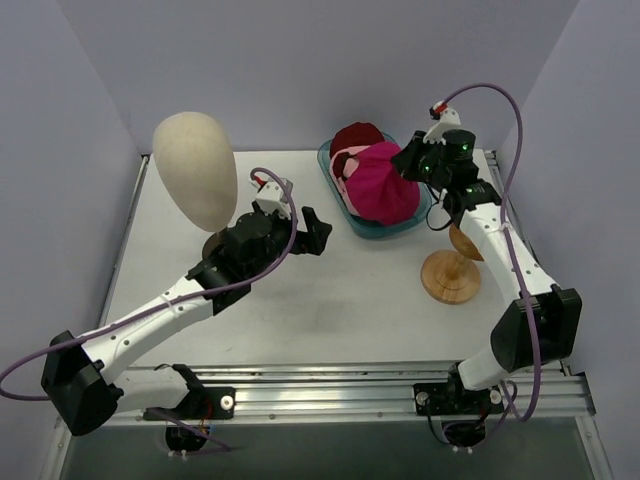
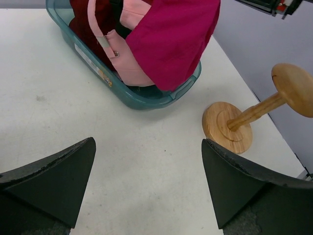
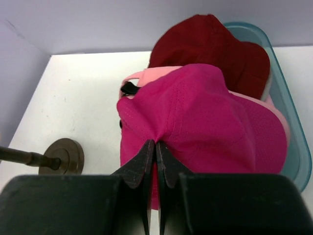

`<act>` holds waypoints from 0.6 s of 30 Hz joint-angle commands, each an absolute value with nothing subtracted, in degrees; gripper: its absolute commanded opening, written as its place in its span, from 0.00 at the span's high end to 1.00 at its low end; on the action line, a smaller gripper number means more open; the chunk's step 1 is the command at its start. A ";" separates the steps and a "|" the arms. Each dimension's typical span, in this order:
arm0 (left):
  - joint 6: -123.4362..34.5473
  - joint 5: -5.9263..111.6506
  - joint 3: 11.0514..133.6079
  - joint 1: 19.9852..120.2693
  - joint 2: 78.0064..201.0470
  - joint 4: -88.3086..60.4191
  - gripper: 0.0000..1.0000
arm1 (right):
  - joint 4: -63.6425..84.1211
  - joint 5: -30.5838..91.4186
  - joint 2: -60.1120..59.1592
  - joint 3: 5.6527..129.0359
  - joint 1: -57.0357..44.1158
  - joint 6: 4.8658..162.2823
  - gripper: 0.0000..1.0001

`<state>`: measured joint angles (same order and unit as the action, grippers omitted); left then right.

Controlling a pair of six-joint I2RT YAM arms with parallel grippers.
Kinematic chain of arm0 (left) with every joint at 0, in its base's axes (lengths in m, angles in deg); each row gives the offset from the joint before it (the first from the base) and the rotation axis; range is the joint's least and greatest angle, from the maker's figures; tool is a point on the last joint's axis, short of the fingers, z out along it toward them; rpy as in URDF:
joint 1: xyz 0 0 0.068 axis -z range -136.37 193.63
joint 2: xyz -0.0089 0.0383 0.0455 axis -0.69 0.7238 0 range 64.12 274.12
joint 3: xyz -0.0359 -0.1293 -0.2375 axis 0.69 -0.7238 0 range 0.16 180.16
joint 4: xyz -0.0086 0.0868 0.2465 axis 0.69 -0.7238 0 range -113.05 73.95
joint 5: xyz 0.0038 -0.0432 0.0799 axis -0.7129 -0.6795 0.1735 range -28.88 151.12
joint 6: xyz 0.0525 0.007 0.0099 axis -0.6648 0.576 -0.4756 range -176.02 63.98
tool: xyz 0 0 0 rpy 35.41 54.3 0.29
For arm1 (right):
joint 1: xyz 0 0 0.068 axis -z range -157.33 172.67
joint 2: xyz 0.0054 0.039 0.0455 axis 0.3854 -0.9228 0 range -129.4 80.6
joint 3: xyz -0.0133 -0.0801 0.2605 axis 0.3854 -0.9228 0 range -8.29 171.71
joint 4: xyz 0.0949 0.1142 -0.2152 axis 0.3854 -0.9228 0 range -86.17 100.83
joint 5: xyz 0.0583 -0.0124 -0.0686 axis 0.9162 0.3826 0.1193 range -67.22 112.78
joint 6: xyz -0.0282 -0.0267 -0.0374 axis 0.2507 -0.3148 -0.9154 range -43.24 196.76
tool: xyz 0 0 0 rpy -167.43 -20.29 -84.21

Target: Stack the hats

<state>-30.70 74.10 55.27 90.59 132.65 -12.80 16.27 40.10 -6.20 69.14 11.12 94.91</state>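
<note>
While left fingers (image 2: 49,181) gape | right fingers (image 3: 139,165) pinch magenta cap (image 3: 205,127) fabric between them

Bare table (image 2: 54,103) before left tool (image 2: 147,143), tray (image 2: 142,100) beyond, wooden stand (image 2: 227,128) at right, head form (image 1: 195,168) left

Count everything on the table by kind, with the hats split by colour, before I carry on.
magenta cap: 1
dark red hat: 1
pale pink hat: 1 seen; more may be hidden underneath
teal tray: 1
cream head form: 1
wooden stand: 1
Total: 6
</note>
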 commanded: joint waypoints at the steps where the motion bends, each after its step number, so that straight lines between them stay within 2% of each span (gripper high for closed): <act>1: -29.83 72.46 60.36 89.07 134.34 -12.53 0.01 | 20.94 47.89 -5.07 71.69 11.68 94.69 1.00; 7: -30.18 72.81 62.12 88.72 136.28 -13.41 0.00 | 27.25 59.84 -8.07 73.44 11.86 98.64 1.00; 10: -30.53 73.51 62.47 87.93 137.16 -13.94 0.00 | 23.32 60.04 -10.00 77.12 12.73 98.64 1.00; 15: -30.27 73.34 63.35 86.00 140.58 -14.11 0.00 | 25.87 57.23 -6.06 72.13 17.91 103.39 1.00; 18: -30.97 72.29 64.93 85.64 143.65 -13.77 0.07 | 24.99 56.52 -5.26 71.43 19.68 103.56 1.00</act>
<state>-30.64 73.46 61.33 86.17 141.53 -14.22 21.25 56.51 -8.80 71.85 17.80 101.47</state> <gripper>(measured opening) 0.943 0.005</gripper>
